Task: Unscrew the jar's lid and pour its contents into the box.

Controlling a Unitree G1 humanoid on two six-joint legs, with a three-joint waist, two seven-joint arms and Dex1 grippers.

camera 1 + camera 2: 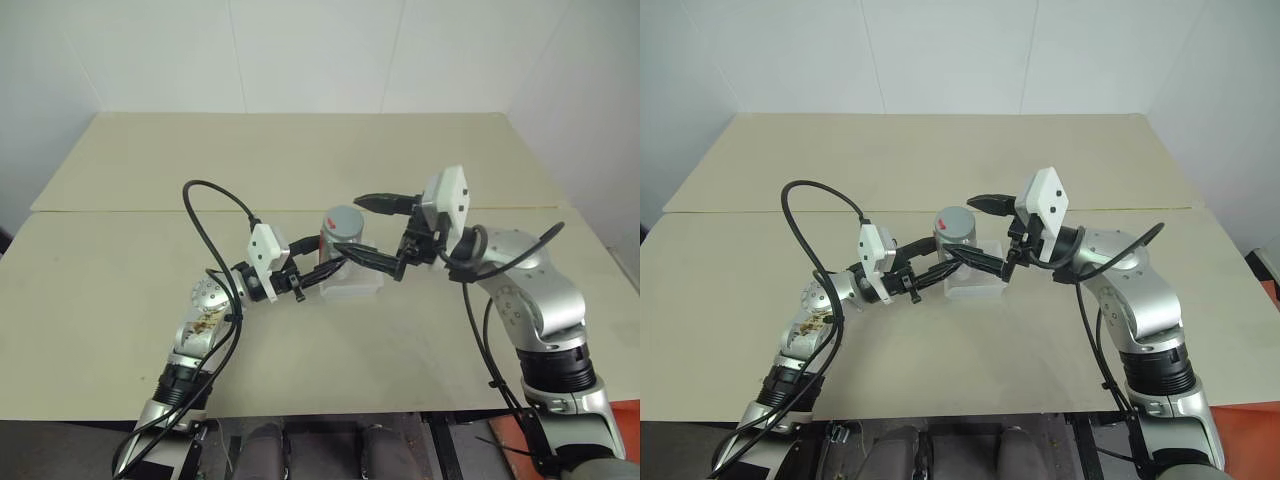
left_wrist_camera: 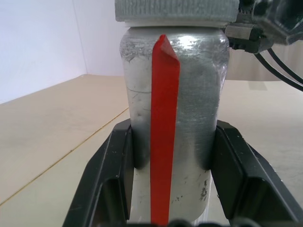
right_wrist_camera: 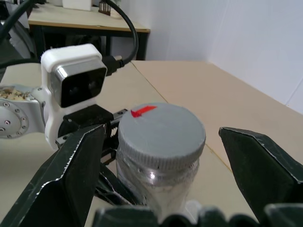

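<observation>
The jar (image 1: 340,240) stands upright above the box (image 1: 352,287) on the table (image 1: 120,280), lid (image 1: 344,218) on, in the head views; the left gripper (image 1: 335,266) is clamped on its body, the right gripper (image 1: 362,225) spread around the lid. The left wrist view shows black fingers (image 2: 111,182) pressing the jar's sides. In the right wrist view, parted fingers (image 3: 71,175) flank the lid without touching.

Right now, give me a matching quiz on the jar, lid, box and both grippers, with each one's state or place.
1 left gripper
2 right gripper
3 lid
4 box

A on the jar, red mark on top
B on the table, beneath the jar
C open, fingers either side of the lid
D shut on the jar's body

1-D, 2-C, 3-A, 4-B
</observation>
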